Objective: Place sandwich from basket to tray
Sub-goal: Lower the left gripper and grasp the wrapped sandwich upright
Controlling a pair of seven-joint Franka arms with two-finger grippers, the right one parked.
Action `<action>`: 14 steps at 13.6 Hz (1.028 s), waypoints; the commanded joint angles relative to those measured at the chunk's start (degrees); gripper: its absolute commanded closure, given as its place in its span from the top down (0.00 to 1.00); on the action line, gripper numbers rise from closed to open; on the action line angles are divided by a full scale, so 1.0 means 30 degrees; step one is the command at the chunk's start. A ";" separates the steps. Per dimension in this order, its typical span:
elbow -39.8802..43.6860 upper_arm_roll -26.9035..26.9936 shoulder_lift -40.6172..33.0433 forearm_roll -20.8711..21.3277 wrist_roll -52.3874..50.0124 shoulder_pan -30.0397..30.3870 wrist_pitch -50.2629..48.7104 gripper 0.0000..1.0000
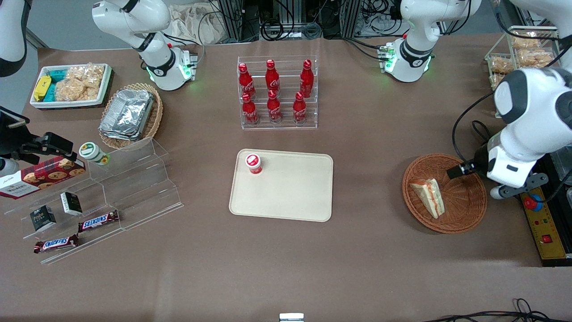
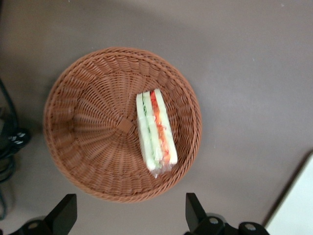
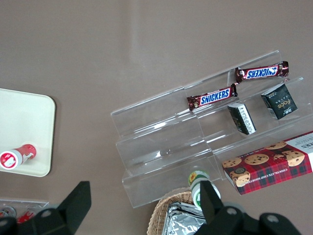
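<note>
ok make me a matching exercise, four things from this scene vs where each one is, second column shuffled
Things:
1. sandwich
2. red-capped bottle
3. hand
4. foil containers

Places:
A. in the pale oval wicker basket
B. above the basket, open
C. lying in the round brown basket
D. on the tray, at a corner

Pairs: 1-C, 2-D, 3-B, 4-A

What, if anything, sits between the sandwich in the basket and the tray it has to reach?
Nothing visible does. The sandwich lies in the basket, with bare table between it and the tray. A red-capped cup stands on one tray corner; the rest is free. The gripper hovers open above the basket.
</note>
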 commanded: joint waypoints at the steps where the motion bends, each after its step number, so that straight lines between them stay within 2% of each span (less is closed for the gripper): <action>1: -0.0299 -0.0132 0.1254 0.0261 -0.1526 -0.0030 0.1841 1.00; 6: -0.2320 -0.0190 0.3305 0.0289 -0.2788 -0.0118 0.6821 1.00; 10: -0.2732 -0.0190 0.4333 0.0290 -0.3142 -0.0324 0.8234 0.99; 14: -0.2762 -0.0190 0.4364 0.0319 -0.2938 -0.0324 0.8206 0.44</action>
